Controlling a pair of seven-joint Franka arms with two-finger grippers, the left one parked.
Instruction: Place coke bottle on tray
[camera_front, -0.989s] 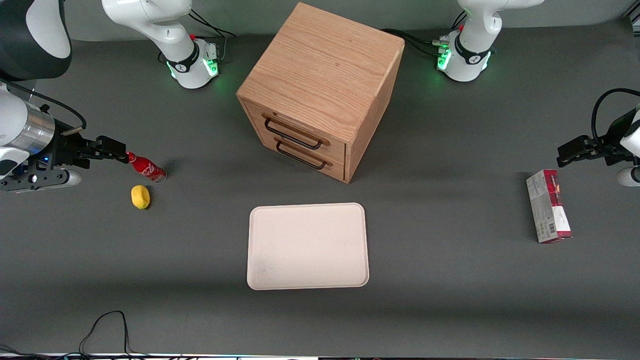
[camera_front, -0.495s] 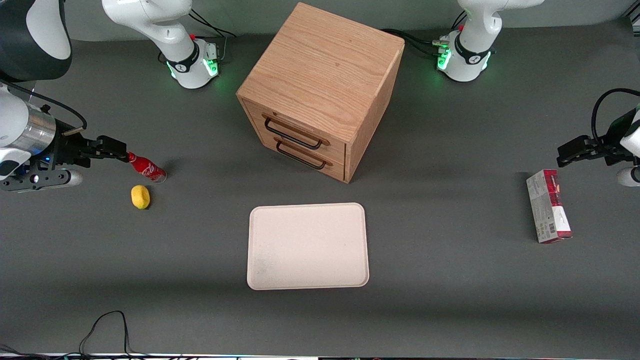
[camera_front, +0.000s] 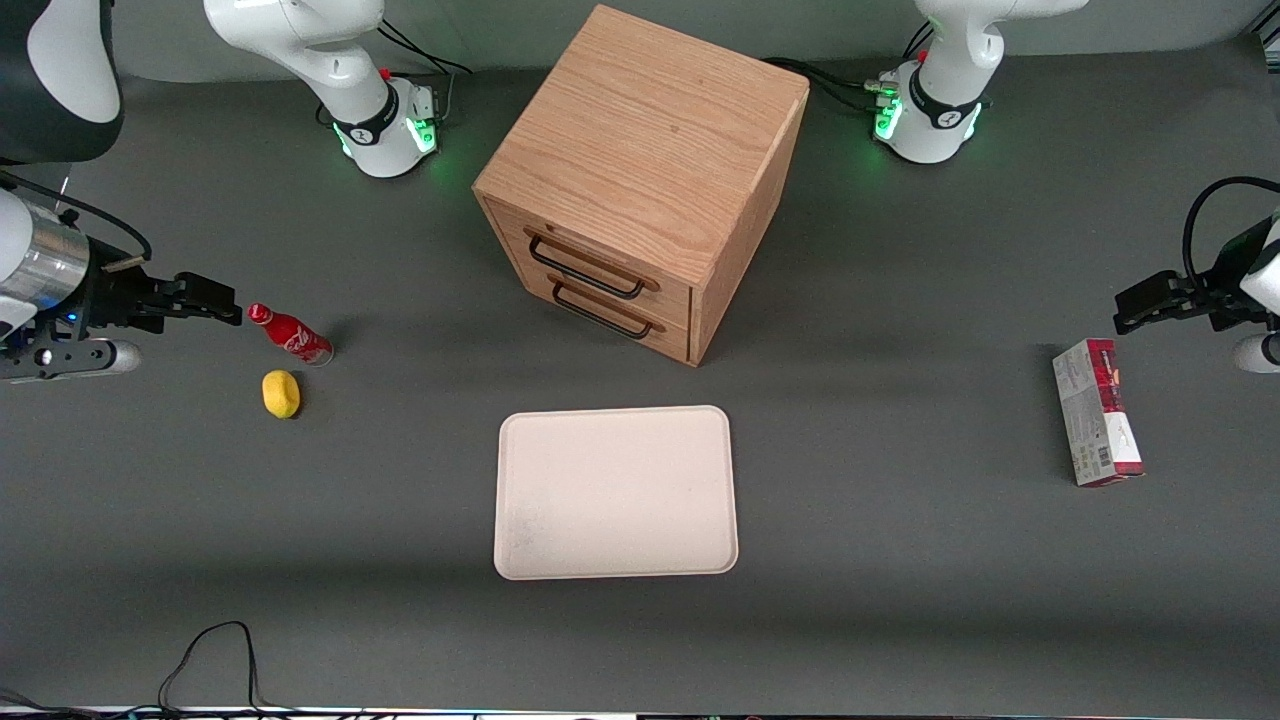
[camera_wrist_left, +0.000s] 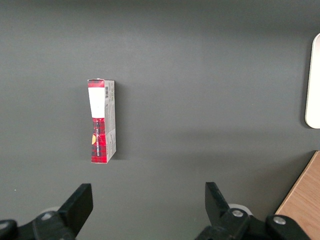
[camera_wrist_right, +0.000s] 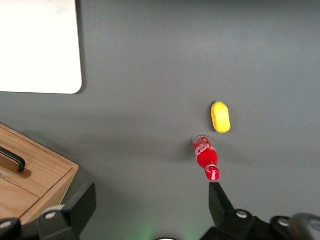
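The coke bottle, small, red, with a red cap, stands on the grey table toward the working arm's end; it also shows in the right wrist view. My right gripper is open and empty, high above the level of the bottle's cap, farther toward the working arm's end. In the right wrist view my gripper has its fingers wide apart, with the cap just off one fingertip. The cream tray lies flat and bare mid-table, nearer the front camera than the cabinet; it also shows in the right wrist view.
A yellow lemon-like lump lies beside the bottle, nearer the front camera. A wooden drawer cabinet stands mid-table. A red-and-grey carton lies toward the parked arm's end. A black cable loops at the table's near edge.
My gripper has drawn back from the bottle toward the working arm's end; in the front view its fingertip overlapped the cap before, now a gap shows. The bottle has not moved.
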